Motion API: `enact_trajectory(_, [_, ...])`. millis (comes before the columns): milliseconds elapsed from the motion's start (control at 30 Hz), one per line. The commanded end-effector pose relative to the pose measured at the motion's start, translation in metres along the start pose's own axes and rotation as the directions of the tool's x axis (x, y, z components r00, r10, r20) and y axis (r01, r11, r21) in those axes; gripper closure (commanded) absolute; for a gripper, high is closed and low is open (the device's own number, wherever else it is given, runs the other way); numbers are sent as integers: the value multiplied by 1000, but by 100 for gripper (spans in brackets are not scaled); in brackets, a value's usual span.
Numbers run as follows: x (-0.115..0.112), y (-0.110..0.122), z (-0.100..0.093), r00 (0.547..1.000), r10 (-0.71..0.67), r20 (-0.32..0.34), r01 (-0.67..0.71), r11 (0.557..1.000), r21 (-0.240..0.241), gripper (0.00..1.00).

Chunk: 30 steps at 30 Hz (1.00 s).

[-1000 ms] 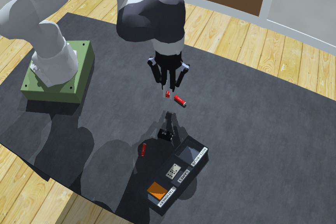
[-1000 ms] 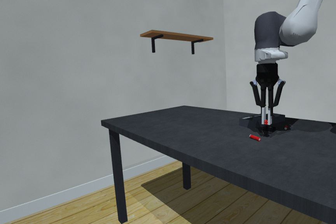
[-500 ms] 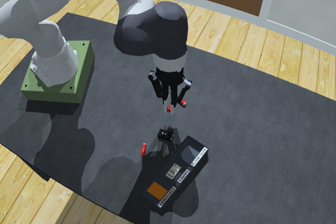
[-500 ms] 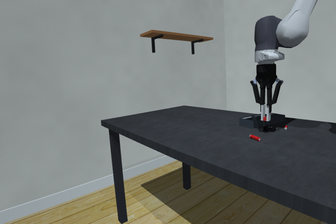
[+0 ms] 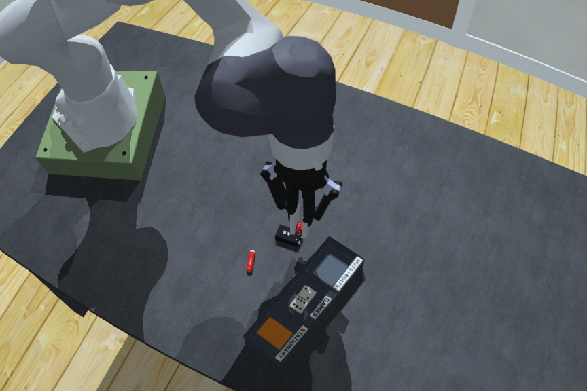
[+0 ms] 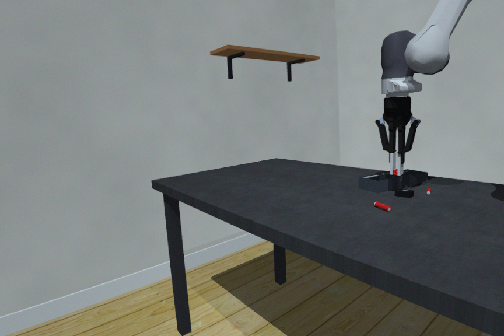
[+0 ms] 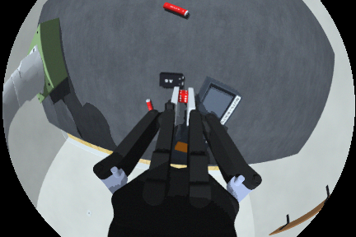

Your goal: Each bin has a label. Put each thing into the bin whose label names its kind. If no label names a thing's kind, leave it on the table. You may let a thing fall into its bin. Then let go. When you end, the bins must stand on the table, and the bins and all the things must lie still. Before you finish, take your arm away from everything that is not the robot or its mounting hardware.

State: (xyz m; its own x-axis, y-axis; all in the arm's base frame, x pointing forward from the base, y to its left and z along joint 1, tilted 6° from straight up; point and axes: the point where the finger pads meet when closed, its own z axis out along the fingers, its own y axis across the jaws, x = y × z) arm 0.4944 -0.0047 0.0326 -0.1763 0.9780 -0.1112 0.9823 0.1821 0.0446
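Note:
My gripper (image 5: 299,229) (image 6: 395,171) (image 7: 183,95) is shut on a red die (image 5: 299,226) (image 6: 395,171) (image 7: 183,96) with white pips. It holds it above the table, by a black box-shaped battery (image 5: 287,235) (image 6: 404,193) (image 7: 169,80) in view. The NUTS+BOLTS bin (image 5: 348,273) (image 7: 231,110) is empty. The GAMES bin (image 5: 321,307) holds a pale domino (image 5: 302,299). The STATIONERY bin (image 5: 291,343) holds an orange square thing (image 5: 274,332) (image 7: 181,147). A small red battery (image 5: 251,261) (image 6: 428,191) (image 7: 149,104) and a larger red battery (image 6: 382,206) (image 7: 175,9) lie on the table; the arm hides the larger in the top view.
The three bins stand joined in a row. The green arm base (image 5: 99,159) (image 7: 53,57) stands on the dark table (image 5: 450,216) (image 6: 264,198) (image 7: 264,44). A wooden shelf (image 6: 264,53) hangs on the wall.

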Motion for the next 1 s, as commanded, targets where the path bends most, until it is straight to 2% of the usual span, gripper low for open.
enact_trajectory(0, [-13, 2, 2, 998, -67, -11, 67, 998, 15, 93])
enact_trajectory(167, [-35, 12, 2, 998, -67, -11, 67, 998, 15, 93])
enact_trajectory(333, [-37, 12, 2, 998, -67, -11, 67, 998, 15, 93])
enact_trajectory(500, [-65, 24, 3, 984, 178, -6, -178, 984, 17, 93])
enact_trajectory(600, [-70, 26, 3, 980, 201, -6, -201, 979, 15, 93])
enact_trajectory(633, [-76, 29, 3, 965, 262, -5, -262, 965, 16, 93])
enact_trajectory(833, [-109, 42, 3, 923, 384, -8, -384, 923, 9, 93])
enact_trajectory(967, [-111, 43, 3, 885, 465, -10, -465, 885, 5, 93])
